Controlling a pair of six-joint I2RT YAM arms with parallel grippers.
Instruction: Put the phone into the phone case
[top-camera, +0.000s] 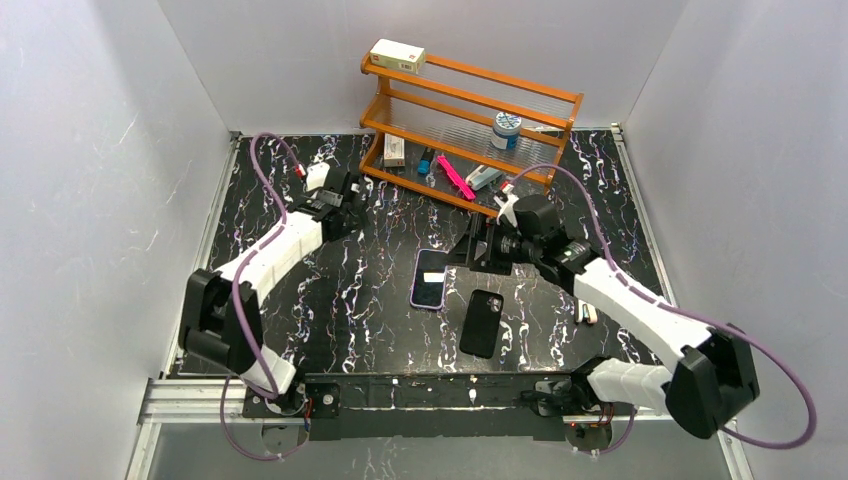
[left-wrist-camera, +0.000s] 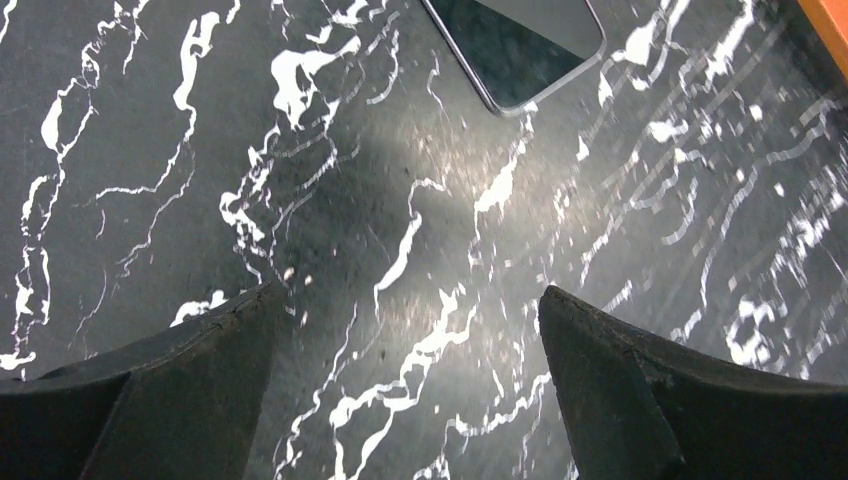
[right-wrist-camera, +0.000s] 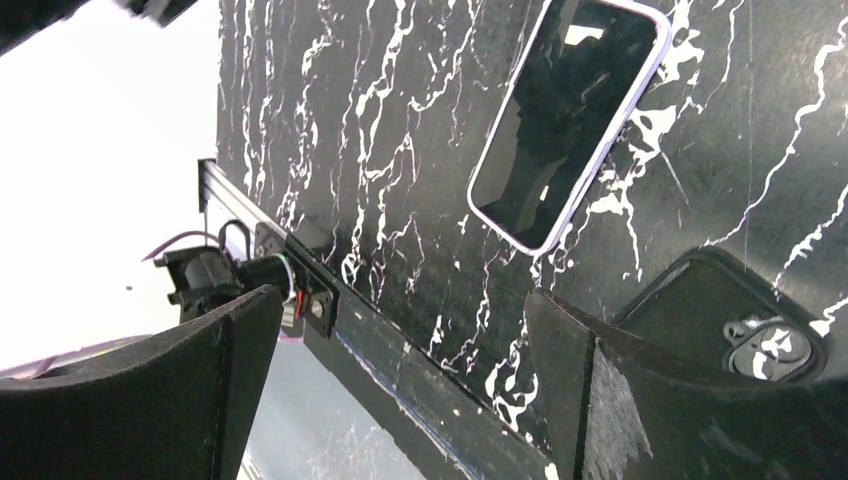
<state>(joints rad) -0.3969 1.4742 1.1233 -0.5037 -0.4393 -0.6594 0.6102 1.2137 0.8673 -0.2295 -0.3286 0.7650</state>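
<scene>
The phone (left-wrist-camera: 520, 40) shows as one corner at the top of the left wrist view: a glossy dark slab with a thin grey edge and no sticker visible. I can make it out in the top view. The phone case (top-camera: 481, 322) is matte black and lies flat at front centre, with its camera cutout at its far right corner. It also shows in the right wrist view (right-wrist-camera: 690, 295), partly behind a finger. My left gripper (top-camera: 352, 200) (left-wrist-camera: 410, 290) is open and empty over bare table short of the phone. My right gripper (top-camera: 482, 245) (right-wrist-camera: 400, 300) is open and empty, just beyond the case.
The lavender-edged phone (top-camera: 428, 279) (right-wrist-camera: 565, 120) with a white glare on its screen lies just left of the case. An orange rack (top-camera: 470, 110) at the back holds a box (top-camera: 397, 56), a jar (top-camera: 507, 128) and small items. A small object (top-camera: 588, 313) lies at the right.
</scene>
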